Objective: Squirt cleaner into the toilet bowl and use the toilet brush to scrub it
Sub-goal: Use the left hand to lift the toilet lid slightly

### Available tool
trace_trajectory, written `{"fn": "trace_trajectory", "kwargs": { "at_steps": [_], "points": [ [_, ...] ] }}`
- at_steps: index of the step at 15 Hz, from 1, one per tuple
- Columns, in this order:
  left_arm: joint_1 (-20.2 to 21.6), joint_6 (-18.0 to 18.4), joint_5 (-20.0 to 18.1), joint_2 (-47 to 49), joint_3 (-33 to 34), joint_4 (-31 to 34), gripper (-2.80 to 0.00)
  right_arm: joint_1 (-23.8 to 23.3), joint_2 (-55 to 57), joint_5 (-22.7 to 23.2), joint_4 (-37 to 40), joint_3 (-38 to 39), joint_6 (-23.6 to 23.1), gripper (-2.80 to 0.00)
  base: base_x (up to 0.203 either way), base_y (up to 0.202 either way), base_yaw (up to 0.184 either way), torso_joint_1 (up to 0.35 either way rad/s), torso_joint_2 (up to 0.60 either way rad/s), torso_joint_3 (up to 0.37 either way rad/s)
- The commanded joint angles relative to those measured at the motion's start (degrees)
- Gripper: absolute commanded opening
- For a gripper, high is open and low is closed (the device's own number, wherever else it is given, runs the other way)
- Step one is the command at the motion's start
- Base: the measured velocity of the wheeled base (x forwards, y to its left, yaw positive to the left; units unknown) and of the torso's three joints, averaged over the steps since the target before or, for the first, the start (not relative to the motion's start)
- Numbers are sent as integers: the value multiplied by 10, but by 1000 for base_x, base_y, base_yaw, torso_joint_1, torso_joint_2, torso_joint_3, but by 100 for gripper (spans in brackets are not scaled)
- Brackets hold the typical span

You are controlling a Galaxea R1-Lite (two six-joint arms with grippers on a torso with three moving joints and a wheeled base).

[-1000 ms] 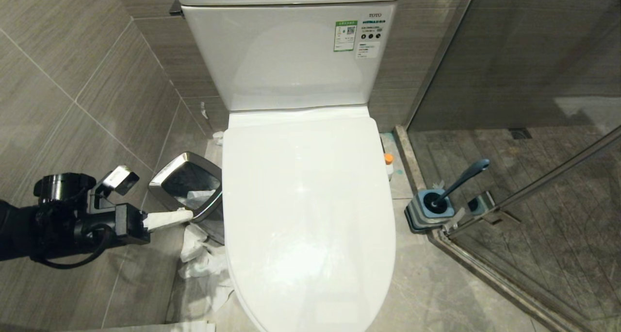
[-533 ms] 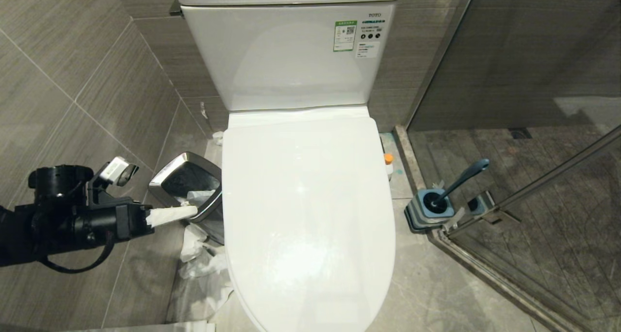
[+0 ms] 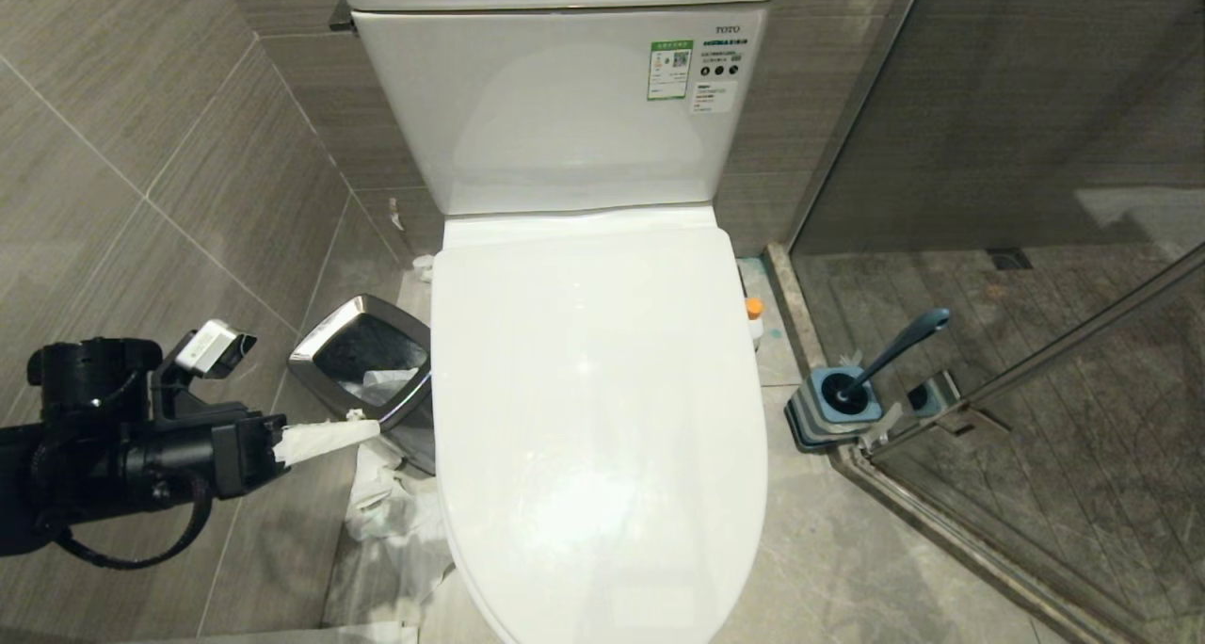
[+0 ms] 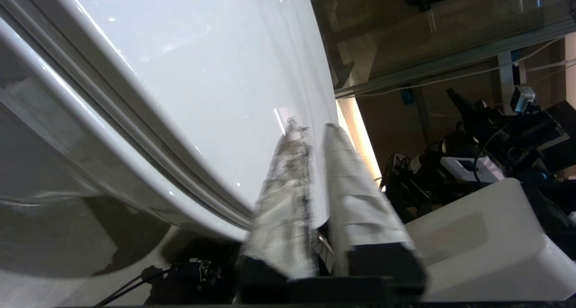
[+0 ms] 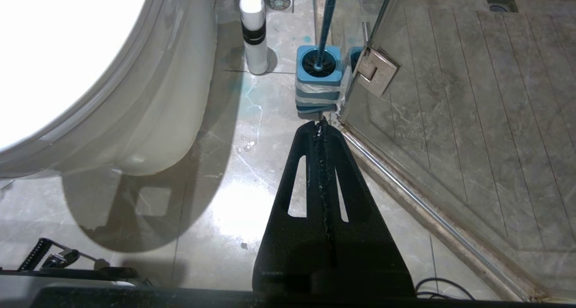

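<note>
Though lid [image 3: 593,418] closed, bin [image 3: 362,362] beside toilet [image 3: 565,117]

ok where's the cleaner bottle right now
The cleaner bottle stands on the floor at the toilet's right side, beside the toilet brush holder.

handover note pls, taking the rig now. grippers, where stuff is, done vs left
Left gripper: beside the toilet's left edge, near the trash bin, fingers slightly parted, holding nothing.
Right gripper: shut, empty, parked low, pointing at the brush holder.
Toilet lid: closed.
Cleaner bottle: on the floor right of the toilet, untouched.
Toilet brush: in its holder by the shower door.
Done: nothing visible.
Left: lift lid, squirt cleaner, scrub.
</note>
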Motion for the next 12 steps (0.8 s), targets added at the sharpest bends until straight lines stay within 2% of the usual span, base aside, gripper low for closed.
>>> {"fn": "trace_trajectory", "kwargs": {
  "at_steps": [1,5,12],
  "points": [
    [-1,1,-4,-7,16,-6,0,0,0,0,0,0,0,-280,0,0,0,0,0,0],
    [-1,3,-5,-4,55,-27,0,0,0,0,0,0,0,-280,0,0,0,0,0,0],
    [-33,17,25,59,41,-72,0,0,0,0,0,0,0,-280,0,0,0,0,0,0]
  ]
}}
